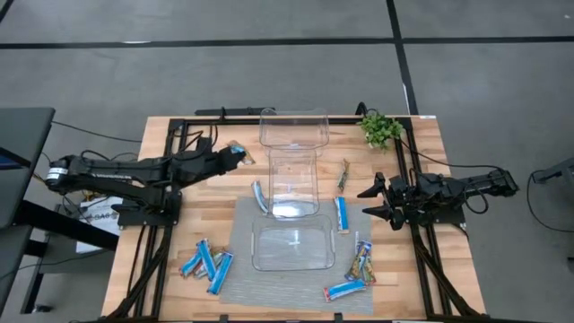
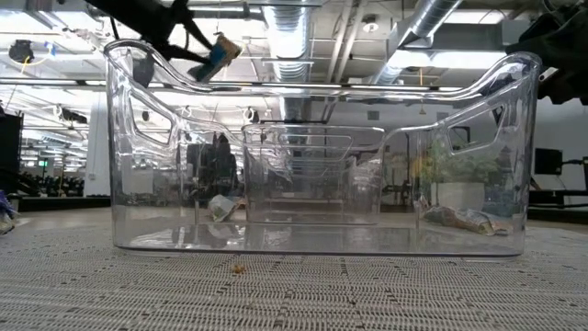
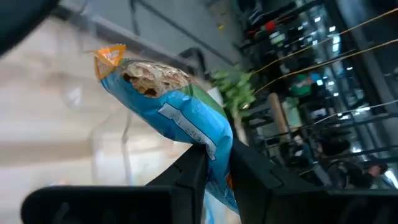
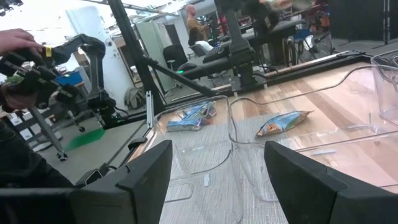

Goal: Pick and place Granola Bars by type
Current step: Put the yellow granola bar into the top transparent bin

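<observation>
Overhead, we see our left gripper stretched from the table's left edge toward the back, its fingers closed on a blue bar held above the bare wood. From that claw the three clear bins lie to the right: the back bin by the far edge, the middle bin behind the grey mat, and the front bin on the mat itself. The back and middle bins are the two nearest, so we judge the coming drop turns on a short rightward carry. Loose bars stay on the table: a blue cluster toward the front-left corner, a multicoloured pair right of the front bin. Our right gripper waits near the right edge, fingers spread and empty.

At table height, the held bar hangs high, well behind the front bin, tilted with one end up.

From the left wrist, the bar is pinched near its lower end between the fingers; its long axis runs out ahead of them, and the plant shows beyond.

From the right wrist, the wide-apart fingers hold nothing, and a blue bar on the wood lies past the bin rims.
</observation>
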Controlling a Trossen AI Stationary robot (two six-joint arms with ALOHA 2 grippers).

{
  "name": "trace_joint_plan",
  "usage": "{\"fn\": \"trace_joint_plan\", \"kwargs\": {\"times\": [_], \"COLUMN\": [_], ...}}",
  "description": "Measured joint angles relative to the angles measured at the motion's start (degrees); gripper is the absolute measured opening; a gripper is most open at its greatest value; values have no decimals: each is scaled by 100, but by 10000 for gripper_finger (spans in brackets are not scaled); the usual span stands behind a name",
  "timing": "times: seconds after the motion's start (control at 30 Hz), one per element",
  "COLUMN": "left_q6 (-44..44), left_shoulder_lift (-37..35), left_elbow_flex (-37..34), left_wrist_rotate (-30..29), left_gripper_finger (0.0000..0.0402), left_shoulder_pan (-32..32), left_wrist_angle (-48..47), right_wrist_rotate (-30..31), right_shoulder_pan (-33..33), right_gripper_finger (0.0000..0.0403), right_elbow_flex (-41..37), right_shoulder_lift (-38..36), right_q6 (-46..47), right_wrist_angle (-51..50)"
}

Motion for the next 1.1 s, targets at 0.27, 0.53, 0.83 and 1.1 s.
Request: {"fn": "trace_joint_plan", "kwargs": {"times": [0.27, 0.53, 0.83, 1.1], "left_q6": [1144, 3257, 5986, 8067], "left_shoulder_lift": [1064, 2549, 4098, 5229], "left_elbow_flex": [367, 2080, 4387, 5805], "left_wrist_rotate": [1682, 3126, 3226, 1921], "left_gripper_finger": [59, 59, 59, 59], "left_shoulder_pan": [1083, 1998, 2389, 2412], "left_wrist_angle": [915, 256, -2135, -3565], "right_wrist_rotate": [0, 0, 0, 0], "right_shoulder_pan": [1, 1, 0, 0], "right_gripper_finger": [249, 249, 249, 249], "right_elbow_flex": [-1, 0, -2, -2], "right_shoulder_lift": [2, 1, 0, 0], "right_q6": [-1, -2, 0, 0], "right_wrist_angle": [-2, -2, -2, 0]}}
